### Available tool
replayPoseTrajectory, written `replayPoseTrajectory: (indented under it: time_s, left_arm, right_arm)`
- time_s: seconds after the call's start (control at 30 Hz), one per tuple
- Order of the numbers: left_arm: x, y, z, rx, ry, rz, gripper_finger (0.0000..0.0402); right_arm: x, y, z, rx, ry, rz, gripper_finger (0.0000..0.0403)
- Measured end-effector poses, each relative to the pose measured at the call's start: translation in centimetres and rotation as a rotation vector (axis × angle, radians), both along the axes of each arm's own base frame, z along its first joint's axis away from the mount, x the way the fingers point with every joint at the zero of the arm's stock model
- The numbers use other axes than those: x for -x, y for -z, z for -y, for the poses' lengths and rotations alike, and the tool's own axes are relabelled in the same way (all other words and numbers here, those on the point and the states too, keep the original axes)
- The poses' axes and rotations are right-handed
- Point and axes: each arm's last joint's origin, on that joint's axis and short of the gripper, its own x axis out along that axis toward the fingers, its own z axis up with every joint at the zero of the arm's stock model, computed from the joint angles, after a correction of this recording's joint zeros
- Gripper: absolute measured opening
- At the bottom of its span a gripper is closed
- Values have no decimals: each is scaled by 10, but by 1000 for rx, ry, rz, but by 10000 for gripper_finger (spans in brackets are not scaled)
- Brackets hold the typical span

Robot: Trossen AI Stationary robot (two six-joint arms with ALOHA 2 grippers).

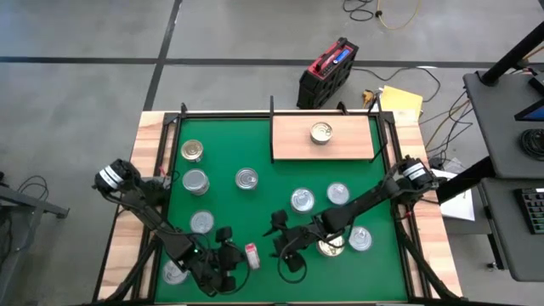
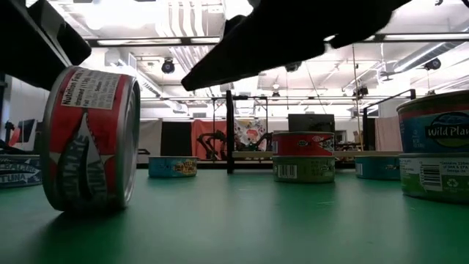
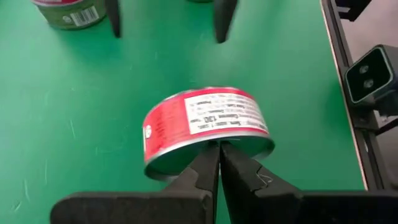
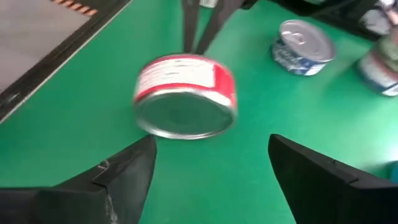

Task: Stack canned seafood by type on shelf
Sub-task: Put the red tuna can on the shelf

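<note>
A short round tin with a red and white paper label stands on its edge on the green mat, its bright metal end facing the right gripper. That pincer's two dark, wedge-shaped fingers stand wide apart with nothing between them, just short of the tin. On the tin's far side, the left gripper has its slim dark fingers pressed together into a point; their tips sit against or just under the tin's rim, and whether they actually touch it is hard to tell.

Other small tins of canned seafood lie flat and scattered over the mat beyond and to the sides of both pincers, most with silvery ribbed lids and bluish sides. One tin with a gold-toned lid sits close under the right arm. One more tin rests alone on the shelf, a flat pale wooden board at the mat's far edge, well apart from both pincers.

The mat is smooth and matte, framed by black rails. Around it lies grey concrete floor with a red and black case and loose cables. The low view shows a bright hall with ceiling lights.
</note>
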Motion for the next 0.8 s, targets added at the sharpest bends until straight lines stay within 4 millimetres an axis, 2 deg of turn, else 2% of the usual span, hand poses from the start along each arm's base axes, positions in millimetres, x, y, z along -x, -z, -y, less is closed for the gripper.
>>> replayPoseTrajectory:
  time_s: [0.13, 0.23, 0.43, 0.6, 0.7, 0.8]
  left_arm:
    - [-4, 8, 1, -30, -33, 27, 0]
    - [-6, 16, 0, -65, -68, 37, 0]
    - [-13, 28, -3, -104, -180, 99, 0]
    - [-18, 36, -7, -106, -256, 132, 0]
    - [-17, 36, -7, -116, -253, 120, 0]
    - [-13, 31, -8, -125, -240, 108, 0]
  right_arm:
    - [4, 3, -5, 75, -37, -14, 309]
    - [4, 1, -6, 48, -13, -2, 305]
    - [1, 0, 0, -172, 220, -33, 293]
    - [7, -2, 2, -335, 374, -115, 278]
    - [16, -7, 2, -303, 328, -192, 268]
    - [25, -11, -2, -170, 235, -218, 259]
